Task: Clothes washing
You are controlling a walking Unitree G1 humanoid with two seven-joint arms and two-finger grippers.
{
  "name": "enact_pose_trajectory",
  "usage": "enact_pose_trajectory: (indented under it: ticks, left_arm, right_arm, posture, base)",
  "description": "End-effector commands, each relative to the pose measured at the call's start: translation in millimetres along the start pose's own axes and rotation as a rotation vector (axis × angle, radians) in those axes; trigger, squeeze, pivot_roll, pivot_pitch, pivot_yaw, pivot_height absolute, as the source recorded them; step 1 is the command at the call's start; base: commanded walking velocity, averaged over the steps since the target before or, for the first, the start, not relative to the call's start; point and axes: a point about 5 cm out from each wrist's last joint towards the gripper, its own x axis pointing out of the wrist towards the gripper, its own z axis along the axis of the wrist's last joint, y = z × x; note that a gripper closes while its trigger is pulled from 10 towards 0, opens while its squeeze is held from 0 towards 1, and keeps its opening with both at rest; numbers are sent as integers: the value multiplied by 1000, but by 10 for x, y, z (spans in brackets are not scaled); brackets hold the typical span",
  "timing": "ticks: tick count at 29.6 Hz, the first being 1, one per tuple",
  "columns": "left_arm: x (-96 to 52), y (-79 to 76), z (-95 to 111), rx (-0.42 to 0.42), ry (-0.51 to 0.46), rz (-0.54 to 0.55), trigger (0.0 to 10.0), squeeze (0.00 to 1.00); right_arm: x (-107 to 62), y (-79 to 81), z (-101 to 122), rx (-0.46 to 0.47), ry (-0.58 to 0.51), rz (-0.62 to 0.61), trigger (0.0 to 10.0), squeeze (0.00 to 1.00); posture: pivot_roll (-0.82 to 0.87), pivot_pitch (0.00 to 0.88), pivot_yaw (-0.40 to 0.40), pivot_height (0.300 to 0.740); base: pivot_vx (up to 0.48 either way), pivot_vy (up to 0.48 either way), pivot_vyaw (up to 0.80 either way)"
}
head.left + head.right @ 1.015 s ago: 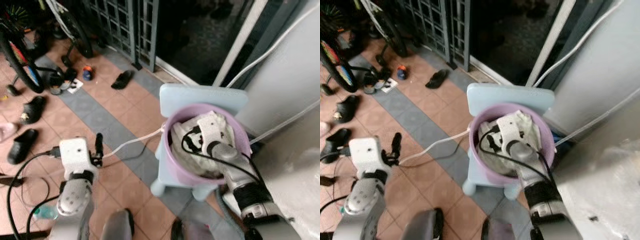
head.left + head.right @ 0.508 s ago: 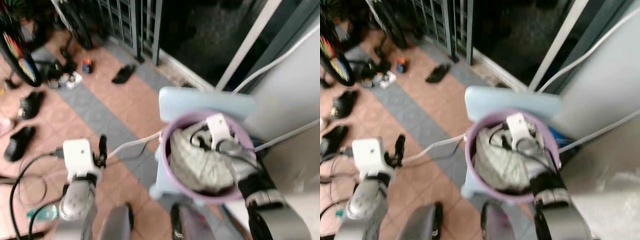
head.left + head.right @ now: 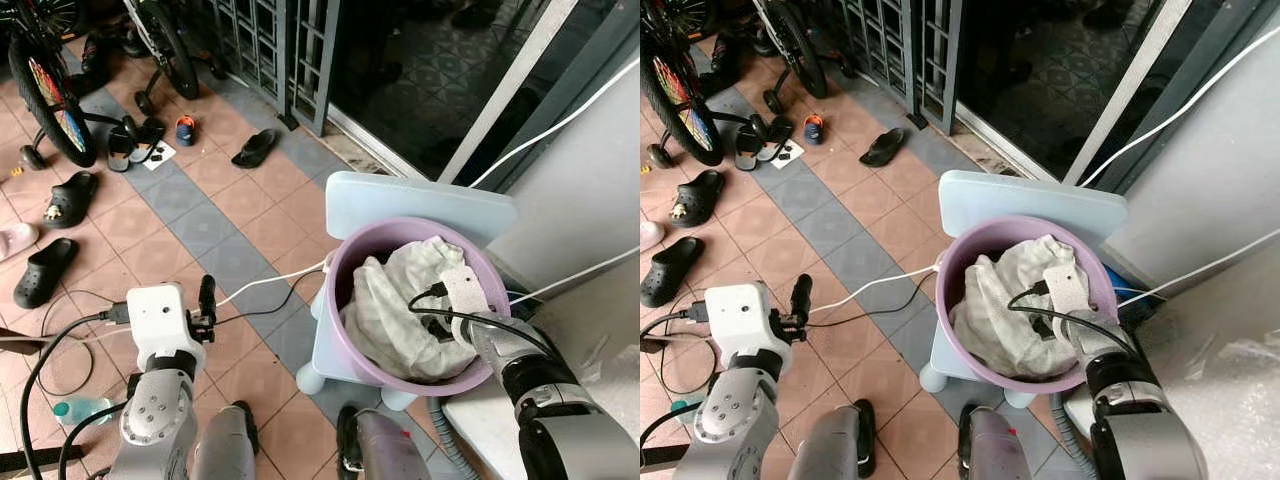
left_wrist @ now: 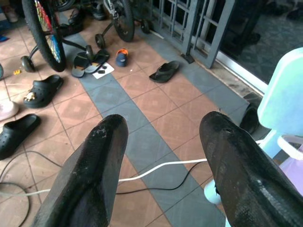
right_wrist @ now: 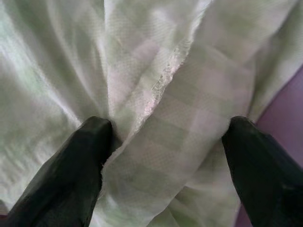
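Fingers (image 5: 71,165) of both grippers spread apart, right pressing pale cloth (image 5: 156,94) in purple basin (image 3: 345,300).

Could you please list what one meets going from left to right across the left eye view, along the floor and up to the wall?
Bicycle wheel → black clog → left gripper → sandal → purple basin → clothes → right gripper

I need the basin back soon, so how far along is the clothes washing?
Early. Done: the pale clothes are gathered in the purple basin on the blue stool. In hand: the right gripper is open, its fingers pressing into the cloth. Left: lifting it out and washing it. The left gripper hangs open over the floor.
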Motion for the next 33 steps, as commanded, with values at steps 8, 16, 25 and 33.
enact_pose_trajectory:
  ticks: [8, 16, 25, 33]
  left_arm:
    - [-39, 49, -51, 10, 27, 50, 10000, 0]
    - [24, 15, -31, 11, 13, 43, 10000, 0]
    - [71, 41, -33, 14, 9, 63, 10000, 0]
    - [105, 63, -122, 56, 61, 90, 10000, 0]
  right_arm:
    - [35, 178, -60, 86, 74, 172, 0, 0]
    - [63, 411, 131, 226, 59, 206, 0, 0]
    - [63, 604, 278, 192, 31, 272, 0, 0]
    - [63, 577, 316, 182, 14, 249, 0, 0]
  posture:
    - [118, 242, -135, 740]
    - [113, 233, -145, 740]
    - [104, 219, -156, 740]
    - [100, 206, -158, 740]
  base:
    - [0, 0, 0]
    - [0, 0, 0]
    - [0, 0, 0]
    - [0, 0, 0]
